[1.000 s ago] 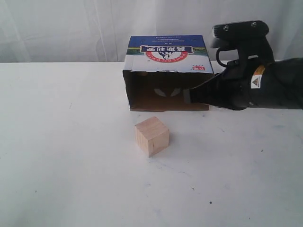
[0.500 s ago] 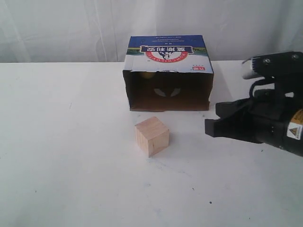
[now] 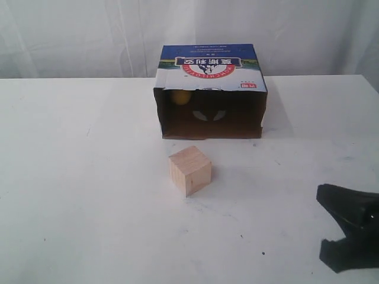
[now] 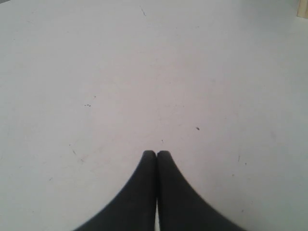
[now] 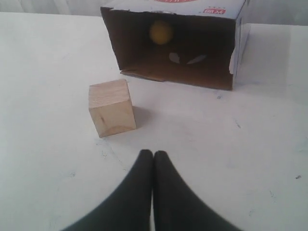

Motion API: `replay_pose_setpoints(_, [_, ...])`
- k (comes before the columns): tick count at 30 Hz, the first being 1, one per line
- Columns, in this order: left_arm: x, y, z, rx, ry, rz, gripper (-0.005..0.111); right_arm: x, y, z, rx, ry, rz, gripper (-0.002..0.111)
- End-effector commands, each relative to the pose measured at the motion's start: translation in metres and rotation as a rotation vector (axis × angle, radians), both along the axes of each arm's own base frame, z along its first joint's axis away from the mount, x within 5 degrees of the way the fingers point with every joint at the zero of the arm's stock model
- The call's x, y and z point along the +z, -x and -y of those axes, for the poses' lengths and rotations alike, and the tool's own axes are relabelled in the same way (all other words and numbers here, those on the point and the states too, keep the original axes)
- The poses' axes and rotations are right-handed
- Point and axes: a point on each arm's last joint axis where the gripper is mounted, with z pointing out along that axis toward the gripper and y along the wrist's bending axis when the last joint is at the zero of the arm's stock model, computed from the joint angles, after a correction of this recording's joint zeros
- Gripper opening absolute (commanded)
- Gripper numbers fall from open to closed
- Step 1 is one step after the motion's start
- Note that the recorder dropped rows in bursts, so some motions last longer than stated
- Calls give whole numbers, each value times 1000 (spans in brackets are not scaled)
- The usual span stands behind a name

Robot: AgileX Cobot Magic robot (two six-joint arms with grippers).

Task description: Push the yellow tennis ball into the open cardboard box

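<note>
White tabletop (image 3: 89,207) fills the scene. At upper centre the cardboard box (image 3: 210,68) lies with its open side forward; the tennis ball (image 3: 179,96) sits inside, at the upper left of the dark opening. A wooden cube (image 3: 190,170) stands near, in front of the box. The right gripper (image 5: 153,155), low in the lower right corner, points at the box, jaws pressed together and empty. The left gripper (image 4: 156,154), also closed and empty, hovers over the tabletop.
</note>
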Motion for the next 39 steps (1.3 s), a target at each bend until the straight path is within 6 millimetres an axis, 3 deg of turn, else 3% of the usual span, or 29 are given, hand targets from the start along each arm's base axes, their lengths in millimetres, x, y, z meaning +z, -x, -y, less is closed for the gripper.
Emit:
replay_pose_setpoints(1, [-2, 1, 0, -5, -8, -8, 0, -11, 15, 8, 2, -26, 52, 0])
replay_pose_setpoints(7, [-2, 1, 0, -5, -8, -8, 0, -21, 29, 15, -3, -55, 109, 0])
replay_pose_setpoints(33, [-2, 1, 0, -5, -8, -8, 0, -22, 41, 30, -110, -51, 130, 0])
replay_pose_setpoints(39, [-2, 1, 0, -5, -8, -8, 0, -17, 45, 36, -167, -79, 203, 0])
